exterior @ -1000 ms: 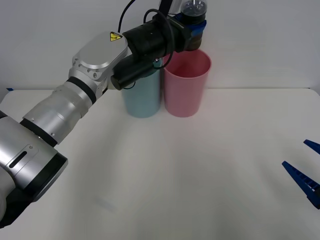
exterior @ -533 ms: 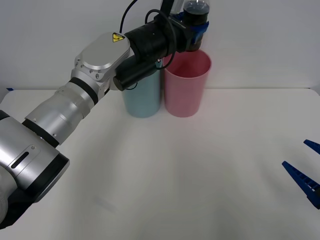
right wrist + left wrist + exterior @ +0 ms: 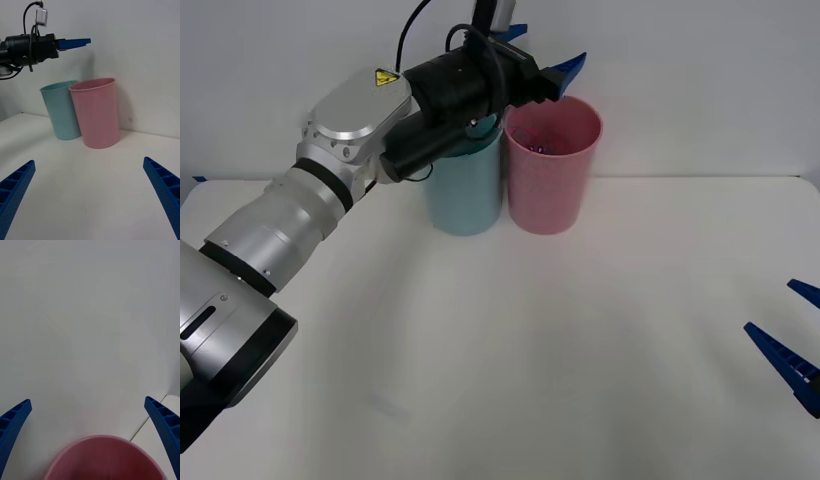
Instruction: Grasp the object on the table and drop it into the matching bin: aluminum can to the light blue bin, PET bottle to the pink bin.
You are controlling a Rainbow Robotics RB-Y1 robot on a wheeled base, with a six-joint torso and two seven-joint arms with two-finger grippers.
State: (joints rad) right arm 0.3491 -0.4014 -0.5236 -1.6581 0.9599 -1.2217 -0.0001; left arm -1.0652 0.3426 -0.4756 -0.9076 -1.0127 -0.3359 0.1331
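Reaching over the far edge of the wide white tabletop, the left gripper hangs just above the rim of the tall round pink plastic bin, its blue ribbed fingers spread apart and holding nothing. From the left wrist view those fingers stand at both corners with the pink rim between them. Beside the pink bin, touching or nearly so, stands the same-sized light blue plastic bin, partly behind the left arm's black forearm. Something small and dark shows faintly inside the pink bin near its top edge, probably the small clear plastic bottle, though too little is visible to be sure. In front of both bins the tabletop lies bare and wide. At the near right edge the right gripper waits low, fingers parted. A plain pale wall backs the table.
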